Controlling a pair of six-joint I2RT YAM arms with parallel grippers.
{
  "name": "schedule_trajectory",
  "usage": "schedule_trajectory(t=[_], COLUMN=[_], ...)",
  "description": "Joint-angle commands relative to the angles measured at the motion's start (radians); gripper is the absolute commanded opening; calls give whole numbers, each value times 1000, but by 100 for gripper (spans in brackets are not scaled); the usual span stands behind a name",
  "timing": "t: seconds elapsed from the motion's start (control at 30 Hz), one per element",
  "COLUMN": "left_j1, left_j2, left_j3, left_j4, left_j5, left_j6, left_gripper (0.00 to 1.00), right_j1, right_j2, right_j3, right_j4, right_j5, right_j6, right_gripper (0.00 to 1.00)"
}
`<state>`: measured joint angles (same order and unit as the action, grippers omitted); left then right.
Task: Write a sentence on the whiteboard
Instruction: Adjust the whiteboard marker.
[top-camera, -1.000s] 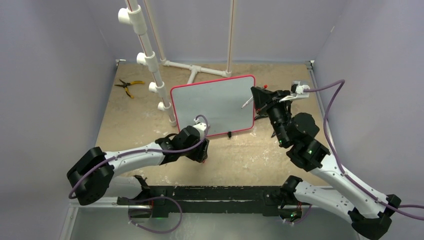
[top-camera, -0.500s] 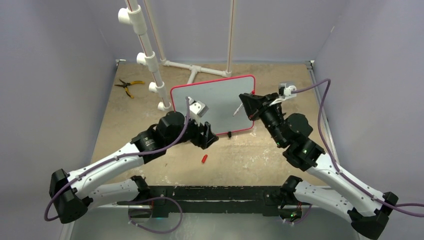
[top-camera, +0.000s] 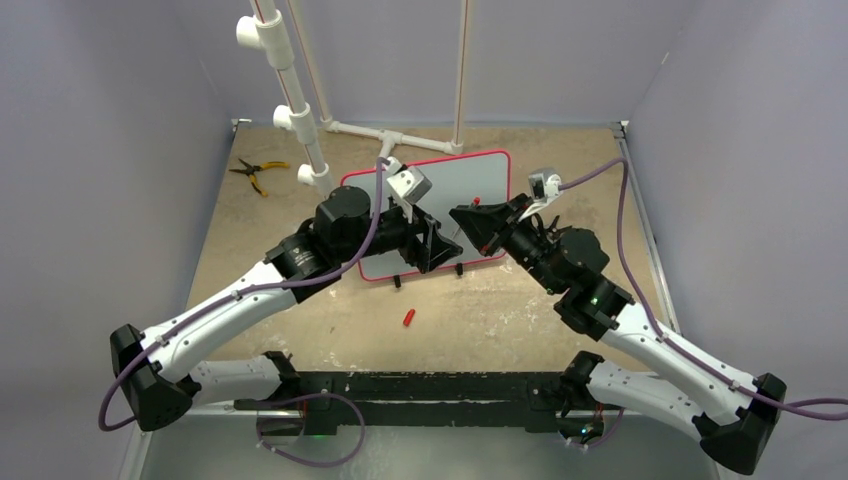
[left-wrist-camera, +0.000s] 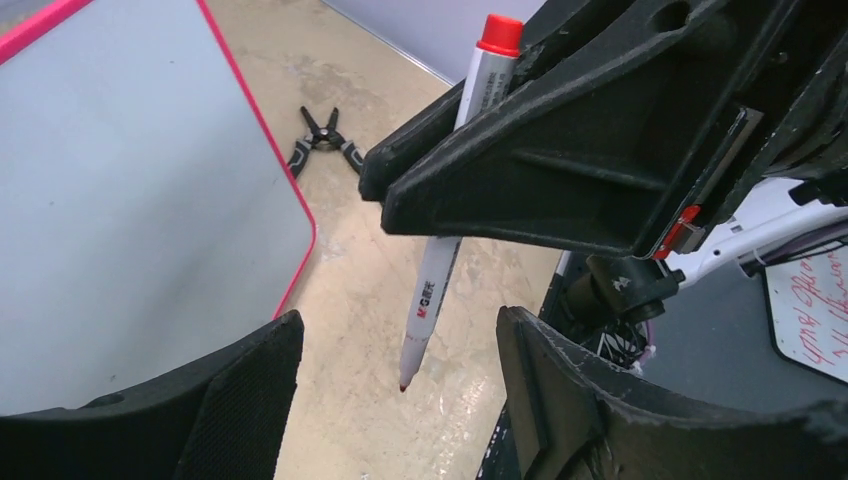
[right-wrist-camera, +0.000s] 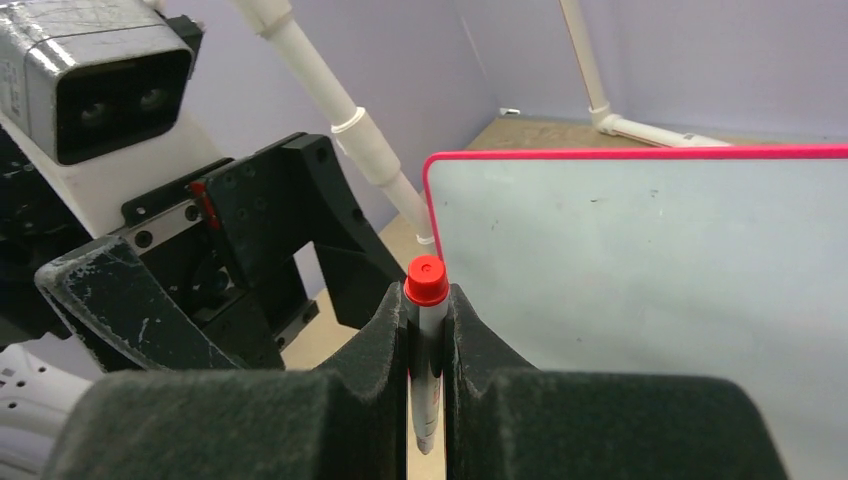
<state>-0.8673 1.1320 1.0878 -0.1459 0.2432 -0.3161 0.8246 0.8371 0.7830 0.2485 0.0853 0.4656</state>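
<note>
While the right gripper (right-wrist-camera: 428, 318) pinches its matte black fingers tight on a slim white cylindrical marker (left-wrist-camera: 430, 285) with a red butt end and a bare red tip pointing down, the left gripper (left-wrist-camera: 400, 335) faces it with jaws wide apart, holding nothing. The flat white rectangular whiteboard (top-camera: 450, 185), round-cornered and thinly framed in red, stands on small black feet mid-table, just beyond both grippers. A small red plastic cap (top-camera: 407, 318) lies on the rough tan tabletop (top-camera: 500, 300), nearer the arm bases.

White shells and chunky black joints on the left arm (top-camera: 235, 310) and right arm (top-camera: 660, 350); purple cables (top-camera: 379, 200) loop alongside; left claw (top-camera: 440, 245) and right claw (top-camera: 462, 220) are matte black.
</note>
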Motion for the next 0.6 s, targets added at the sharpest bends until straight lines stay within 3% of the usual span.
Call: schedule_trajectory(t=[0.0,0.1,0.37,0.53,0.57], left_j1=[9,9,9,10,10], left_j2=[19,25,38,43,42], left_j3=[55,56,58,48,45], left_j4=[21,18,1,-17,-21], left_j5=[104,113,125,110,114], left_j6=[33,37,53,71,77], left_gripper=[69,65,39,0,0], right_j1=[2,2,2,2,2], right_j2=[-13,-10,14,12,10], right_j3=[5,8,15,6,5], right_j4=[57,57,48,32,29], right_j5=[-55,-67,-99,-145,-148], right_j6=[18,19,45,64,72], right_gripper=[0,0,0,0,0])
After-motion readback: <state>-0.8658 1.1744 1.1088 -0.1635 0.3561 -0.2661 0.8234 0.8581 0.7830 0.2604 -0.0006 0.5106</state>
